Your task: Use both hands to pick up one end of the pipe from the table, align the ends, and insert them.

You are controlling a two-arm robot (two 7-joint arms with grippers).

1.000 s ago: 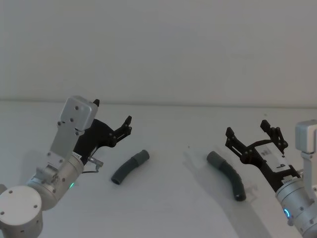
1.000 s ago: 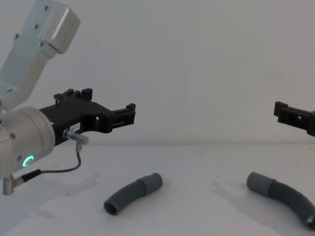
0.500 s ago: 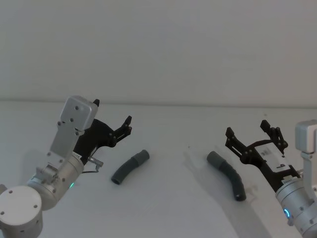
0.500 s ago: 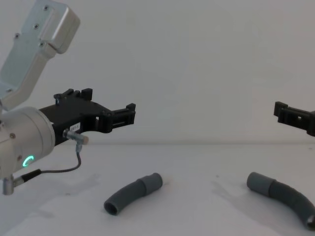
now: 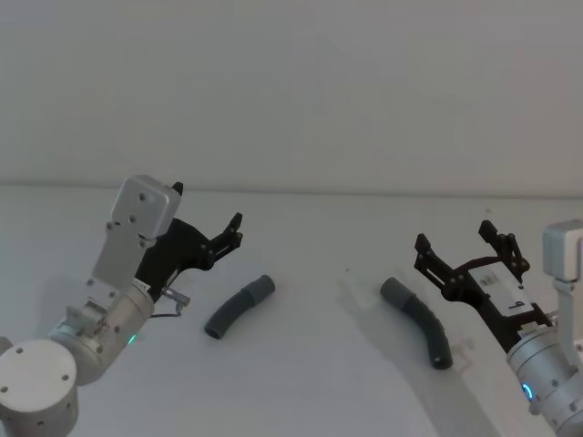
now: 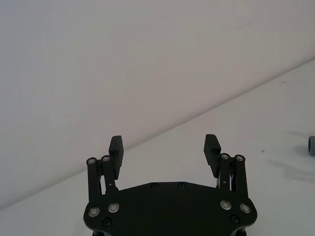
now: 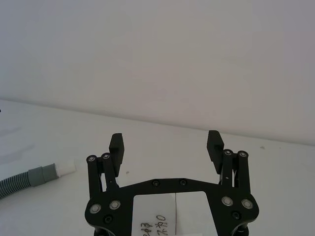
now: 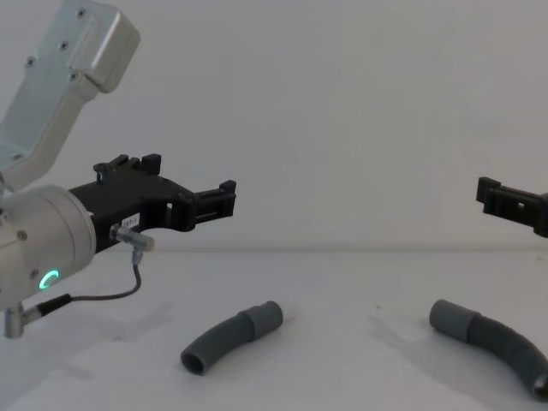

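Observation:
Two dark grey ribbed pipe pieces lie apart on the white table [image 5: 310, 382]. The shorter one [image 5: 239, 307] [image 8: 231, 336] is left of centre, with its smooth cuff end [image 5: 262, 288] pointing away to the right. The longer one [image 5: 419, 332] [image 8: 492, 342] is on the right, with its cuff end [image 5: 393, 291] towards the middle. My left gripper [image 5: 208, 205] [image 6: 165, 147] [image 8: 193, 184] hovers open above the table, left of the shorter piece and holding nothing. My right gripper [image 5: 454, 235] [image 7: 166, 145] hovers open just right of the longer piece, also holding nothing.
A plain white wall [image 5: 291, 91] rises behind the table's far edge. In the right wrist view a ribbed hose with a grey cuff [image 7: 42, 173] lies on the table beside the fingers. A grey cuff edge [image 6: 311, 145] shows in the left wrist view.

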